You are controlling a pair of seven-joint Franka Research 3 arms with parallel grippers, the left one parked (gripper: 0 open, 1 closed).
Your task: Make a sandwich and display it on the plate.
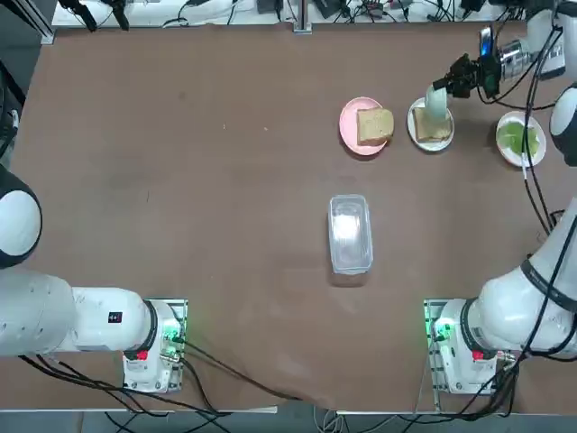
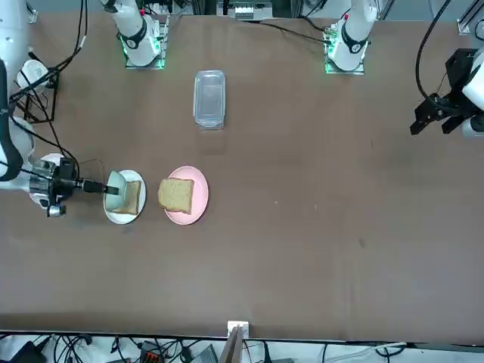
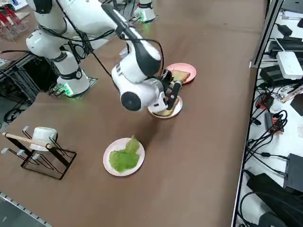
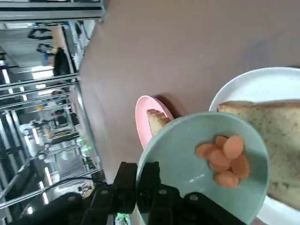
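My right gripper is shut on the rim of a pale green bowl and holds it just over a white plate. The bowl holds several orange slices. One tan bread slice lies on that plate, partly under the bowl. A second bread slice lies on the pink plate beside it. Green lettuce rests on another white plate to the right. No stacked sandwich shows. The gripper hovers at the plate's edge.
A clear lidded container lies mid-table. A wire rack with a white cup stands at the table's right near corner. Cables and equipment line the far edge. The parked left arm stays at the near left.
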